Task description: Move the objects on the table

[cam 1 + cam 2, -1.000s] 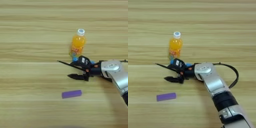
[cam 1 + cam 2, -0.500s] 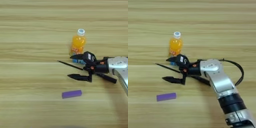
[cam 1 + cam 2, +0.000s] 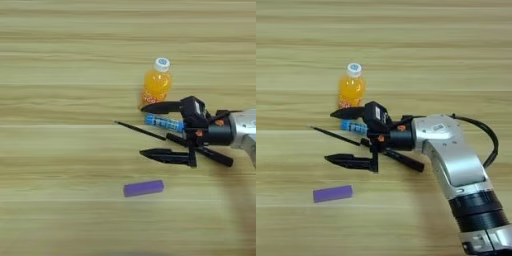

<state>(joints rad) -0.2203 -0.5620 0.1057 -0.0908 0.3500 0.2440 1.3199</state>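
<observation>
Currently: right gripper (image 3: 145, 131) spread wide over the task objects at mid-table, grasping nothing.

Its two black fingers (image 3: 348, 161) are released and set well apart, pointing left: the far finger lies just near of the orange juice bottle (image 3: 157, 83), which stands upright under its white cap; the near finger lies toward the near side of the table (image 3: 50, 75). Between the fingers lies the small blue tube (image 3: 163, 122), just near of the bottle's base and close under the far finger. A thin black stick (image 3: 137, 130) runs from the left toward the gripper, sloping right and nearer, and meets the thick black marker (image 3: 400, 159), which continues rightward under the gripper body; where one ends and the other begins cannot be told. The purple block (image 3: 143, 188) lies flat on the table, near and left of the gripper, well apart from the other objects. The silver forearm (image 3: 456, 165) enters from the near right.
</observation>
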